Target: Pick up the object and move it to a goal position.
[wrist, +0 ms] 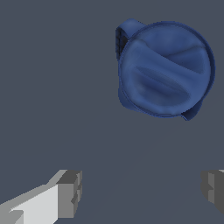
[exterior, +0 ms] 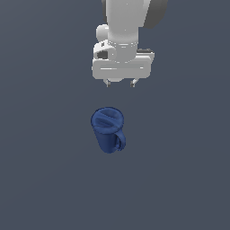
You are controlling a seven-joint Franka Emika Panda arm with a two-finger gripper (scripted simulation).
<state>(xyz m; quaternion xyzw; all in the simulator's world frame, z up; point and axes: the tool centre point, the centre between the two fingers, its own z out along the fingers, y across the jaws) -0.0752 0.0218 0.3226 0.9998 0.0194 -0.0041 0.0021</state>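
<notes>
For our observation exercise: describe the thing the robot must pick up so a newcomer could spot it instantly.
Start at the white gripper at the top of the exterior view, then look just below it on the bare grey floor. There stands the mug, the only thing there: dark blue, tall, tapered, with a loop handle on its side.

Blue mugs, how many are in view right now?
1. The blue mug stands on the grey floor, below the open gripper in the exterior view, apart from it; the wrist view shows the same mug from above. Nothing appears hidden.
</notes>
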